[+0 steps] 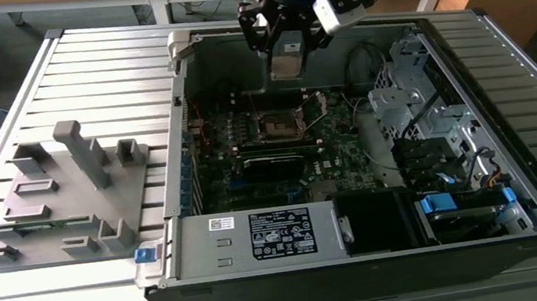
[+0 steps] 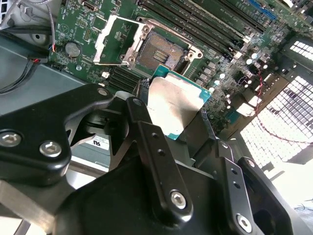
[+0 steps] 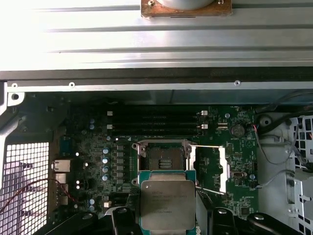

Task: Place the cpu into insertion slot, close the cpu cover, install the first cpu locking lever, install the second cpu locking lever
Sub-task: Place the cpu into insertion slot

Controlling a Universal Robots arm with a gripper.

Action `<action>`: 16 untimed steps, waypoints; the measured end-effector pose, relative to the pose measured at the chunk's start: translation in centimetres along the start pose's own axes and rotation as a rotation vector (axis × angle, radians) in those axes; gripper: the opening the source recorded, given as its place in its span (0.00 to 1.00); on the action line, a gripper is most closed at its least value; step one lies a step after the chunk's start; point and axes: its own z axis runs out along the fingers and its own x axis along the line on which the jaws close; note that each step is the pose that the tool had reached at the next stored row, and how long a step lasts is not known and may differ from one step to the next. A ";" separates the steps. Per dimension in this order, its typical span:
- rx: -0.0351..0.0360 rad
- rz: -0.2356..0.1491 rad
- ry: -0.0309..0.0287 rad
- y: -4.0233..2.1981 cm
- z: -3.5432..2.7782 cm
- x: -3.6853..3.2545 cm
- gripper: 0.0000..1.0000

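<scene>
The gripper [image 2: 174,111] pinches the cpu [image 2: 177,98] by two opposite edges between its black fingers [image 2: 146,132]. The chip hangs in the air over the motherboard [image 2: 78,29], close to the insertion slot [image 2: 161,51] but not in it. In my judgement the step in hand is seating the chip. Doing it well means holding the chip level, squaring its sides to the slot's frame and lowering it straight down without sliding, because the fine contacts in the dark centre would likely bend under any sideways scrape. It should settle in under its own weight rather than be pressed. The chip's top is a dull grey metal plate with rounded corners, sitting on a thin teal-green board that shows as a rim around it. Beyond it the slot is a square with a dark, finely grained middle and a bright steel surround. The cpu cover [image 2: 115,41], a thin shiny frame with a square window, is swung open to one side of the slot, so the way down looks free. Further on run long black memory slots [image 3: 156,122], then the grey sheet-metal case [image 1: 177,160], which rests on a ribbed metal table [image 1: 90,72] beside a grey plastic holder [image 1: 79,204].
</scene>
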 end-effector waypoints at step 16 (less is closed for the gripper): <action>0.0001 0.000 -0.0004 -0.04 0.47 -0.01 0.54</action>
